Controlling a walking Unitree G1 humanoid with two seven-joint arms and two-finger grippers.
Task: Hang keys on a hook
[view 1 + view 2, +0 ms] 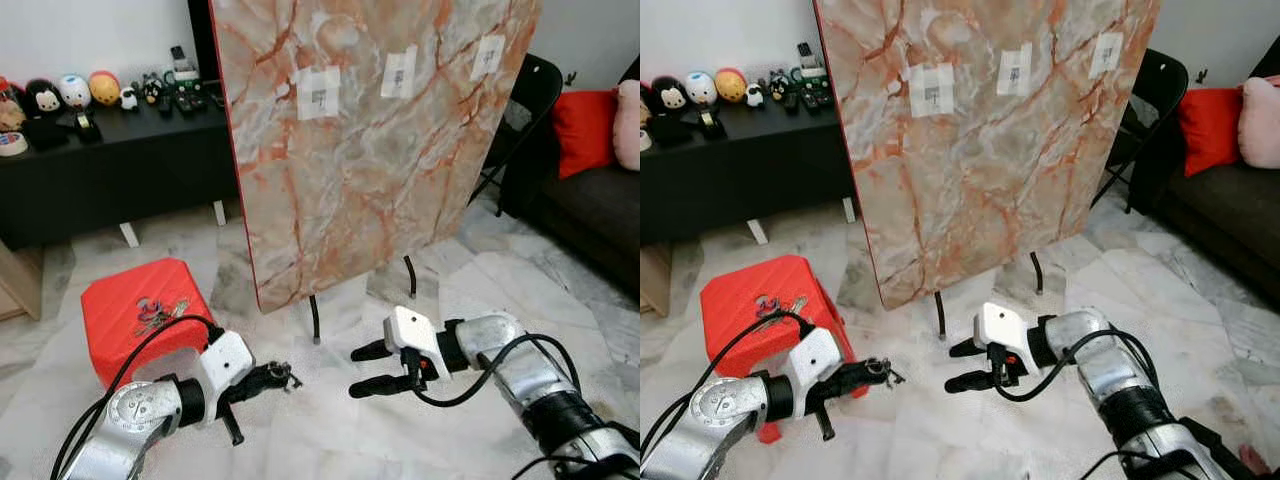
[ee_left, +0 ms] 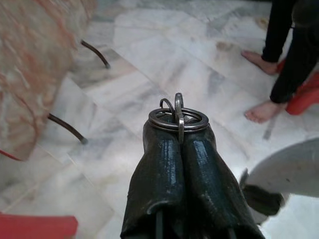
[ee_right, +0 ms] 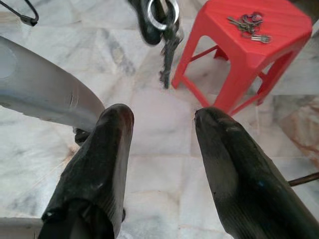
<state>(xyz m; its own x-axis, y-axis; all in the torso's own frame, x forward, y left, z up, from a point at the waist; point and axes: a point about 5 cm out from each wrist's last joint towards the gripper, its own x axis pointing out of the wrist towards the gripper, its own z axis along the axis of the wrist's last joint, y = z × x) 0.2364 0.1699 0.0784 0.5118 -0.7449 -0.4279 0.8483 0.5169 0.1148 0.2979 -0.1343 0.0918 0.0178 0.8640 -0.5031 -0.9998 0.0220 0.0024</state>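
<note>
My left gripper (image 1: 266, 378) is high over the floor, shut on a metal key ring (image 2: 178, 118). In the right wrist view the keys (image 3: 167, 47) dangle below that ring. My right gripper (image 1: 364, 368) is open a short way to its right, fingers pointing toward the left gripper and nothing between them. Behind both stands a tilted marble-patterned board (image 1: 370, 170) on thin black legs, with three white hook mounts (image 1: 318, 92) along its upper part. A second bunch of keys (image 1: 152, 312) lies on a red plastic stool (image 1: 120, 335) at my left.
A black cabinet (image 1: 110, 165) with small toys runs along the back left wall. A black folding chair (image 1: 525, 110) and a dark sofa with a red cushion (image 1: 582, 130) stand at the right. A person's bare feet (image 2: 263, 112) are on the marble floor nearby.
</note>
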